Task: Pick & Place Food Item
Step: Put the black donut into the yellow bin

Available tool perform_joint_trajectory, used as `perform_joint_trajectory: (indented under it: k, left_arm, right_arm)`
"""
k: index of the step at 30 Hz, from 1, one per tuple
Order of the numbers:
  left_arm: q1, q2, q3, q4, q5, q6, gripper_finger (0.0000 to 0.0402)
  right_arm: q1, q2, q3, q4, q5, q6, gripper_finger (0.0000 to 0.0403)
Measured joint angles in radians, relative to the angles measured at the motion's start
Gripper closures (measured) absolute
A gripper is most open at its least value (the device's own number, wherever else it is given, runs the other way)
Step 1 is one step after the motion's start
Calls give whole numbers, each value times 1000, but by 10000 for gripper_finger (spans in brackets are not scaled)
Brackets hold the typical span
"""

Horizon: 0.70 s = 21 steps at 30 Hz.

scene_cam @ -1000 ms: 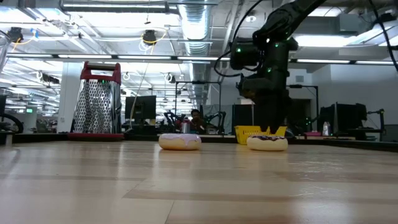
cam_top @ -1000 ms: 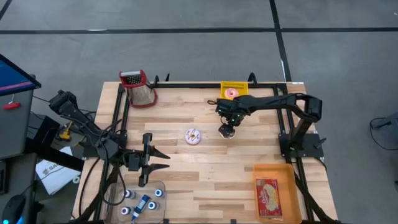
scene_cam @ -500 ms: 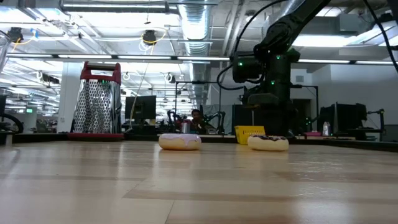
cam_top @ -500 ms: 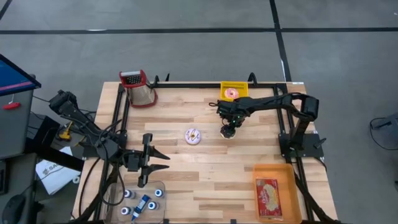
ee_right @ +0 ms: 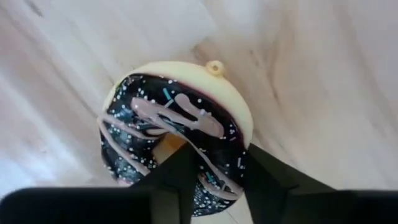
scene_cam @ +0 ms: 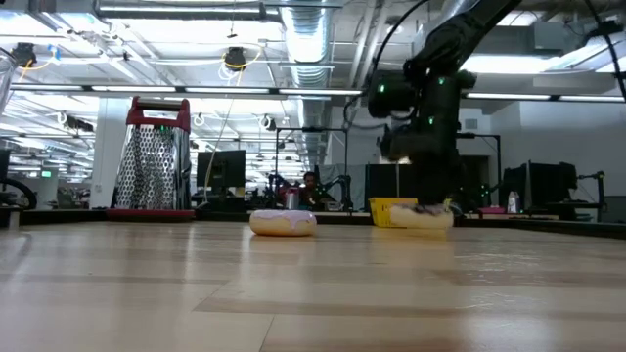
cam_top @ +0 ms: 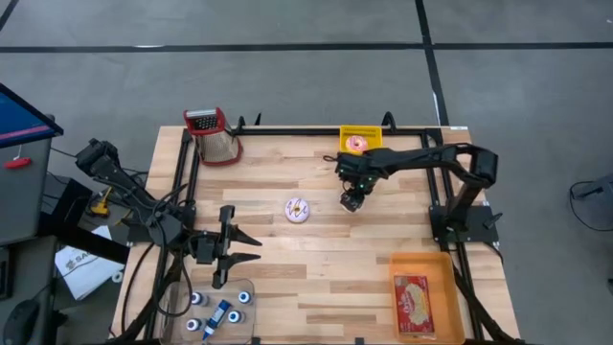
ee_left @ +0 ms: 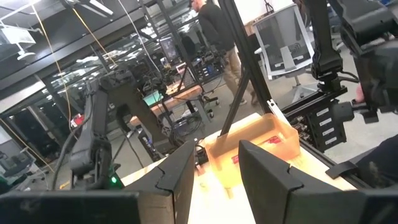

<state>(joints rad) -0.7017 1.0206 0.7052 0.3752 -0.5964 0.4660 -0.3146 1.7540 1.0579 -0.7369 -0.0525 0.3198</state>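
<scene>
A chocolate-iced doughnut (ee_right: 174,118) with pale drizzle and sprinkles is held just above the wooden table right of centre. It also shows in the low view (scene_cam: 423,217). My right gripper (cam_top: 351,201) points down on it, its fingers closed on the ring. A pink-and-white doughnut (cam_top: 298,210) lies flat on the table to its left. My left gripper (cam_top: 244,244) hovers level over the near left of the table, open with nothing between its fingers (ee_left: 214,168). My right gripper comes from above, pointing down, at one side of the doughnut's ring (ee_right: 217,155). One finger (ee_right: 177,177) stands at the hole and the other on the outer rim, with the ring between them. The doughnut is lifted slightly off the table.
A yellow bin (cam_top: 359,141) holding a pink doughnut stands at the far edge. A red-topped grater (cam_top: 215,136) is at the far left. An orange tray (cam_top: 421,297) with a packet sits near right, and a clear tray (cam_top: 218,305) of small bottles near left.
My right gripper has settled lower over the chocolate doughnut, and its fingers have drawn in from straddling it to closing on its ring. In the high view the doughnut is now covered by the gripper.
</scene>
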Motion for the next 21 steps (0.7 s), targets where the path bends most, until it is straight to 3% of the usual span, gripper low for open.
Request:
perform_joint_trajectory:
  k: [7,14,21]
  left_arm:
    - [0,0,0,0,0,0,282]
    - [0,0,0,9,-1,0,282]
    - [0,0,0,27,-1,24,282]
  right_arm:
    - [-42,-193,0,0,1,-5,325]
    - [-203,-391,32,-43,19,10,326]
    - [-390,-383,135,-75,-16,13,326]
